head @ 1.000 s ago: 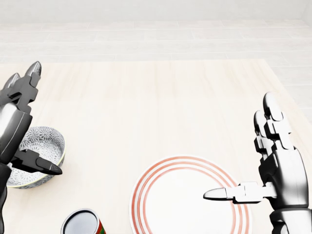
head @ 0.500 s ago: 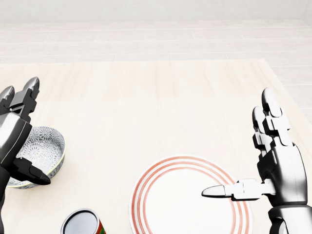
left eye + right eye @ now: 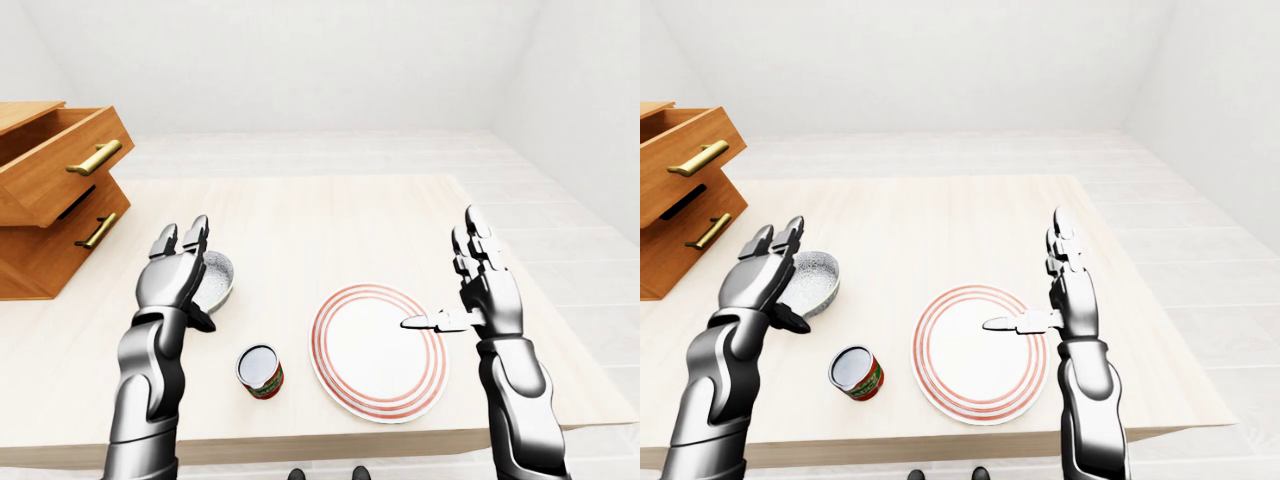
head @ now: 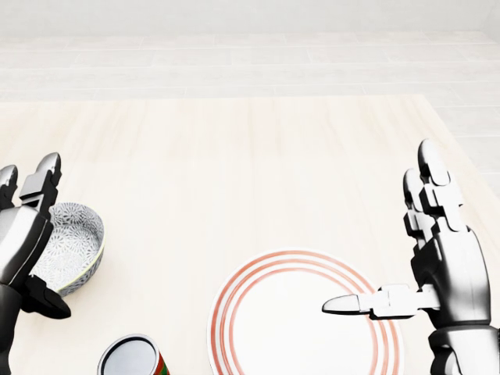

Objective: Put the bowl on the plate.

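While the bowl (image 4: 76, 248) sits on the bench (image 4: 250, 156) at the plate's (image 4: 226, 303) ten o'clock in the head view, the left robot hand (image 4: 21, 244) stands spread open at its nine o'clock side, gripping nothing. The right robot hand (image 4: 445, 266), likewise open and empty, hovers at the plate's three o'clock.

One table (image 3: 300, 215) carries three loose things, one of each kind: one patterned bowl (image 4: 74, 242), one red-ringed plate (image 3: 362, 372) and one can (image 3: 260, 371). At the left edge of the left-eye view there is one wooden chest (image 3: 30, 270) with two drawers, each bearing one brass handle, so two handles (image 3: 93, 158) in all. Two robot hands show, one left hand (image 3: 172, 285) and one right hand (image 3: 492, 300), with four fingers (image 4: 432, 168) and a thumb on each.
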Controlling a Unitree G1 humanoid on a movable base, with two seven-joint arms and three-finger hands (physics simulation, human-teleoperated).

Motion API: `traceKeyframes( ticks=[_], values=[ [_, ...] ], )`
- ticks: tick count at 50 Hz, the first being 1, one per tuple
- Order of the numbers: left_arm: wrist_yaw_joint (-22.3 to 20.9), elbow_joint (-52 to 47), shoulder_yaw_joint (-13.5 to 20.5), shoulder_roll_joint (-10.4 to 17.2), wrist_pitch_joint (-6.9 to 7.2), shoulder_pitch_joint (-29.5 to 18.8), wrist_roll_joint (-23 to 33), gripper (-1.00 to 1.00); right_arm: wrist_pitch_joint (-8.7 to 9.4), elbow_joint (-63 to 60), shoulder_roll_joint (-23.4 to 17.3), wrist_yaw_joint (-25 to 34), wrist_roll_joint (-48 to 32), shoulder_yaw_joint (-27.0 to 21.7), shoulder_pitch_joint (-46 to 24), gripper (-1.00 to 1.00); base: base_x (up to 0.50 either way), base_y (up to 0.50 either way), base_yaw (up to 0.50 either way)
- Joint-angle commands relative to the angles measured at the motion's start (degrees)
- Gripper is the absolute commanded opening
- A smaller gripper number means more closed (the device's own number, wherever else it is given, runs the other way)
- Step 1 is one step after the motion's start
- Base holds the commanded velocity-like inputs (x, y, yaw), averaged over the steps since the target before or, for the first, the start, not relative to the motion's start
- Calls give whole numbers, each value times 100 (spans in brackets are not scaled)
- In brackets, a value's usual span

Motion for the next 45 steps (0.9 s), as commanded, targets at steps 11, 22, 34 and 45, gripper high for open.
traceKeyframes(
  ticks=[11, 22, 34, 45],
  values=[
    [367, 300, -46, -161, 0, 399, 314, 100, 0, 139, -10, -23, 7, 9, -47, 100, 0, 0, 0],
    [657, 818, -101, -163, 0, 252, 348, 100, 0, 160, -8, -48, -13, 37, -61, 100, 0, 0, 0],
    [823, 1053, -192, -141, 0, 225, 341, 100, 0, 174, -36, -85, -62, 55, -117, 100, 0, 0, 0],
    [958, 1188, -175, -107, 0, 236, 260, 100, 0, 264, -18, -99, -26, 53, -112, 100, 0, 0, 0]
  ],
)
